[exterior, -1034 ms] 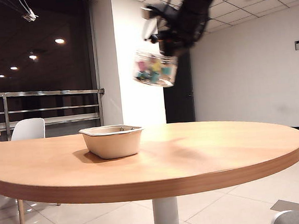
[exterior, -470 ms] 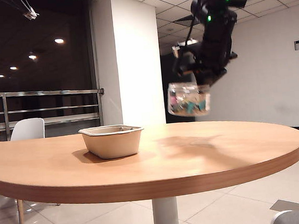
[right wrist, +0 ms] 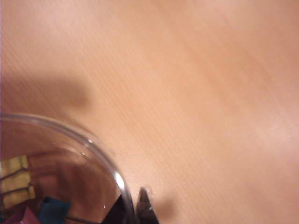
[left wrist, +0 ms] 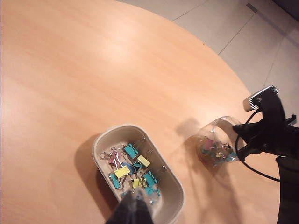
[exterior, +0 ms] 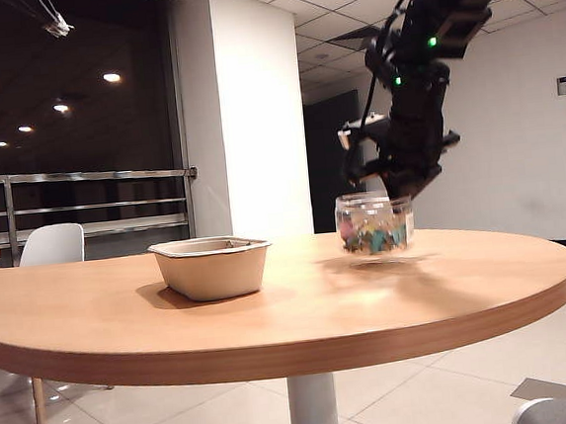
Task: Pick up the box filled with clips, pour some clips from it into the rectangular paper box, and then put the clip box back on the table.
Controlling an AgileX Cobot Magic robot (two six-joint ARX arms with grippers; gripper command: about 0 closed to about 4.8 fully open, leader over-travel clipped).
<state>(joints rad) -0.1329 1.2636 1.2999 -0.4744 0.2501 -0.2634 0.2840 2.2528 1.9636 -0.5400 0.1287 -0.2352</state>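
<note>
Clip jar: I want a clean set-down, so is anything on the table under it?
Nothing visible. The right end effector holds the clip jar by its rim just above bare table. The paper box sits well to the side.

Teal, yellow and pink small binder clips fill the beige pulp-paper rectangular box on the light-brown wood-look round table.

We list: right gripper clamped on clear round plastic jar's rim; yellow binder clips inside; light-brown wood-look table beyond.
</note>
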